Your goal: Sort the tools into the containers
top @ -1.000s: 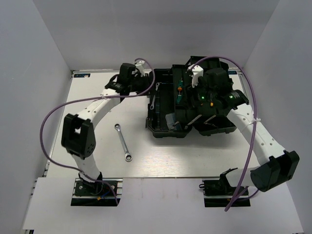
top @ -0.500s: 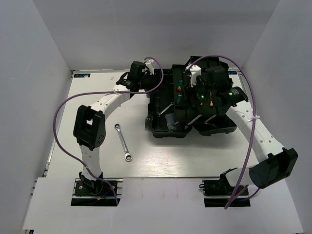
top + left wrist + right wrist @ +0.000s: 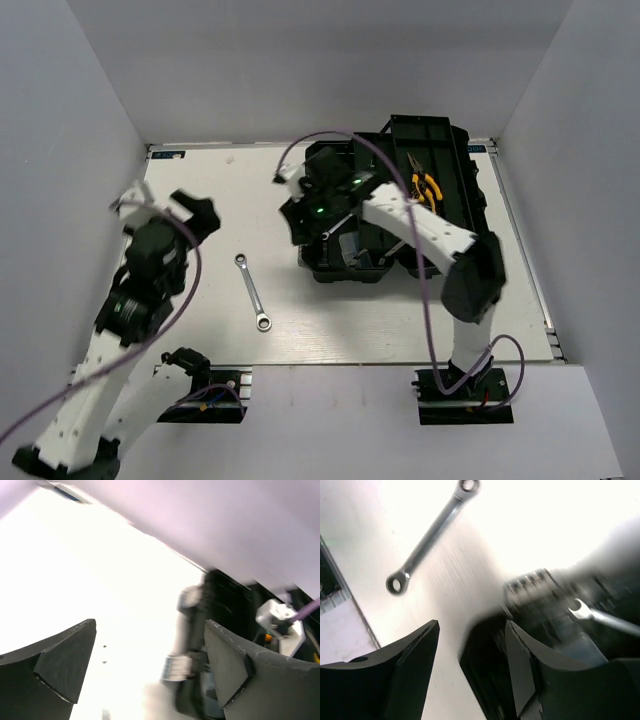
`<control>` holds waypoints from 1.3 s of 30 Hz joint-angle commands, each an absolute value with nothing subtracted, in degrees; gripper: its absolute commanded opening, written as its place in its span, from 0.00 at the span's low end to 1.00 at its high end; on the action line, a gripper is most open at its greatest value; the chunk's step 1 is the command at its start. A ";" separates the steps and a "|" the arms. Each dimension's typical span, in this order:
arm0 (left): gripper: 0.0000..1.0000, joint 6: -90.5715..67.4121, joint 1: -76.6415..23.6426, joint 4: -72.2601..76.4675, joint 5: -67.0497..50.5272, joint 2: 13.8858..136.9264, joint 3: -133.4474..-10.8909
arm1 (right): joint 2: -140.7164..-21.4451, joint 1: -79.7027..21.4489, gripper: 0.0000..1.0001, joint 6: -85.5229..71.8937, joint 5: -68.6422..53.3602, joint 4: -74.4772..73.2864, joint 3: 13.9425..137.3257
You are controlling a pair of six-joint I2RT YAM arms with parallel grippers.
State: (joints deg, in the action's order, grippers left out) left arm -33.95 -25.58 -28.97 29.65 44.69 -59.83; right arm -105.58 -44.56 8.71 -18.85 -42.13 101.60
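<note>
**Now one wrench lies loose while both claws hang empty**

Notice first that your left claw point(image 3: 150, 624) is spread wide with nothing between its fingers. It hangs raised at the left side of the surface point(image 3: 350, 320), well apart from the toolbox point(image 3: 345, 272). That position makes sense: it leaves the middle free for the other arm, which reaches right across the box.

Your right claw point(image 3: 471, 623) is parted too and grips nothing. It sits over the toolbox's left rim, tilted outward. Its camera therefore takes in both the box edge and the bare surface beside it.

The short wrench point(image 3: 600, 617) lies inside the left tray of the toolbox, resting loose among the compartments, so that piece looks sorted. Two pairs of yellow pliers point(image 3: 427, 186) rest in the far right tray, again inside the box and not on the surface.

The long wrench point(image 3: 431, 535) is the one item clearly left out. It lies flat on the surface between the two arms, near the toolbox but not touching it, with its ring ends pointing roughly toward and away from you.

Judging by where the right claw looks, that wrench is the likely next pick. Both wrist views are blurred, so you should not trust fine detail in either of them. A flat, thin tool on a hard surface will need the fingers brought low and square across its shaft, or it may skid aside.
</note>
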 commanded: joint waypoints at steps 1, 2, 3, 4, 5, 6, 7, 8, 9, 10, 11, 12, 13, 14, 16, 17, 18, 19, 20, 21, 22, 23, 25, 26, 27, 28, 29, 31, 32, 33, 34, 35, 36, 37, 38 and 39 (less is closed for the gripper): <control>0.99 -37.19 -25.58 -38.76 45.44 36.61 -51.25 | -112.13 -50.97 0.62 4.85 -12.68 -43.33 108.53; 0.99 -36.39 -25.58 -38.76 45.44 34.74 -49.59 | -115.37 -51.76 0.63 4.40 -11.53 -44.20 113.07; 0.99 -35.86 -25.58 -38.76 45.44 33.15 -48.87 | -116.71 -53.68 0.63 3.96 -10.82 -44.38 114.51; 0.99 -34.38 -25.58 -38.76 45.44 30.18 -48.08 | -120.72 -55.44 0.63 2.39 -6.90 -44.21 115.65; 0.99 -33.15 -25.58 -37.80 44.57 28.58 -46.16 | -122.07 -56.24 0.64 1.85 -5.46 -43.95 118.54; 0.99 -31.92 -26.10 -35.79 43.26 26.91 -45.19 | -123.04 -58.08 0.64 1.32 -4.75 -43.86 119.17; 0.99 -29.90 -26.10 -34.81 42.55 25.15 -44.04 | -125.22 -59.31 0.64 -0.94 -1.87 -42.64 119.53; 0.99 -28.49 -26.10 -33.67 41.76 21.74 -42.03 | -125.85 -60.63 0.66 -1.40 -0.80 -41.67 119.53; 0.99 -27.17 -26.10 -32.62 40.97 20.06 -41.05 | -126.47 -61.25 0.66 -2.54 -0.27 -41.23 119.44; 0.99 -25.68 -26.10 -32.00 40.35 18.73 -40.44 | -128.21 -62.48 0.70 -3.68 1.82 -40.70 119.44; 0.99 -24.88 -26.10 -31.47 40.34 17.50 -39.82 | -128.75 -62.84 0.70 -4.65 2.19 -40.00 119.36; 0.99 -24.18 -26.10 -31.46 39.73 15.84 -39.81 | -129.28 -63.19 0.70 -5.09 2.37 -39.64 119.36; 0.99 -24.17 -26.10 -31.46 39.73 15.30 -39.81 | -130.85 -63.45 0.70 -5.62 2.63 -38.94 119.36; 0.99 -24.17 -26.10 -31.46 39.73 15.29 -39.81 | -131.30 -64.24 0.70 -6.84 4.46 -38.24 119.44; 0.99 -24.17 -26.10 -31.99 39.73 15.29 -39.81 | -132.71 -64.77 0.70 -7.64 4.92 -37.19 119.45; 0.99 -24.17 -26.10 -31.99 39.12 15.29 -39.81 | -133.06 -64.95 0.70 -8.78 4.83 -36.31 119.36; 0.99 -24.17 -26.10 -31.99 39.11 15.29 -39.81 | -133.76 -65.04 0.70 -9.22 4.66 -36.04 119.44; 0.99 -24.17 -26.10 -31.99 38.59 15.29 -39.81 | -134.38 -65.47 0.71 -9.58 5.35 -35.51 120.05; 0.99 -23.65 -26.10 -31.99 38.58 15.99 -39.81 | -134.82 -65.65 0.71 -9.84 6.06 -35.16 120.06; 0.99 -23.64 -26.10 -31.99 37.97 16.00 -39.81 | -135.61 -66.00 0.71 -10.19 6.24 -34.81 120.15; 0.99 -23.64 -26.10 -31.99 37.97 16.00 -40.34 | -136.40 -66.35 0.71 -10.63 6.76 -34.72 120.15; 0.99 -23.64 -26.10 -31.38 37.36 16.00 -40.34 | -137.02 -66.88 0.71 -11.07 7.20 -34.46 119.97; 0.99 -23.12 -25.58 -31.38 36.56 16.00 -40.34 | -138.07 -67.50 0.71 -11.86 8.26 -34.19 120.23; 0.99 -23.12 -25.58 -31.38 36.56 16.00 -40.34 | -138.69 -68.02 0.71 -12.13 8.70 -34.02 120.32; 0.99 -23.12 -25.58 -31.38 36.56 16.00 -40.34 | -139.21 -68.11 0.71 -12.65 8.96 -34.19 120.32; 0.99 -23.12 -25.58 -31.38 36.56 16.00 -40.34 | -139.39 -68.46 0.71 -12.74 9.23 -34.28 119.97; 0.99 -23.12 -25.58 -31.38 36.56 15.30 -40.34 | -139.74 -68.64 0.71 -12.74 9.66 -34.02 119.88; 0.99 -23.12 -25.58 -31.38 36.56 14.68 -40.34 | -140.45 -69.34 0.68 -13.62 11.33 -34.01 119.01; 0.99 -23.12 -25.58 -31.38 36.56 14.68 -40.34 | -140.54 -69.35 0.66 -14.06 12.56 -34.10 118.48; 0.99 -23.12 -25.58 -31.38 36.56 14.68 -40.34 | -140.80 -69.69 0.63 -14.76 13.70 -34.19 117.61; 0.99 -23.12 -25.58 -31.38 36.56 14.68 -40.34 | -140.80 -69.70 0.60 -15.55 14.84 -34.54 116.64; 0.99 -23.12 -25.58 -31.38 36.56 14.16 -40.34 | -140.97 -69.87 0.58 -15.99 15.11 -34.72 116.11; 0.99 -23.12 -25.58 -31.38 36.56 14.15 -40.34 | -141.06 -69.79 0.56 -16.17 15.29 -35.06 115.06; 0.99 -23.12 -25.58 -31.38 36.56 13.54 -40.34 | -141.33 -69.79 0.53 -17.13 14.86 -35.42 114.09; 0.99 -23.12 -25.58 -31.38 36.56 13.54 -40.34 | -141.50 -69.87 0.50 -17.66 14.51 -35.51 113.47; 0.99 -23.12 -25.58 -31.38 36.56 13.54 -40.34 | -141.76 -69.70 0.47 -17.84 14.33 -35.77 112.42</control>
State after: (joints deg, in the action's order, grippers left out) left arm -23.77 -25.93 -31.99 37.04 14.04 -39.79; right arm -138.65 -69.52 -14.94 12.91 -32.69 116.92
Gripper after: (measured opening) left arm 0.985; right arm 0.491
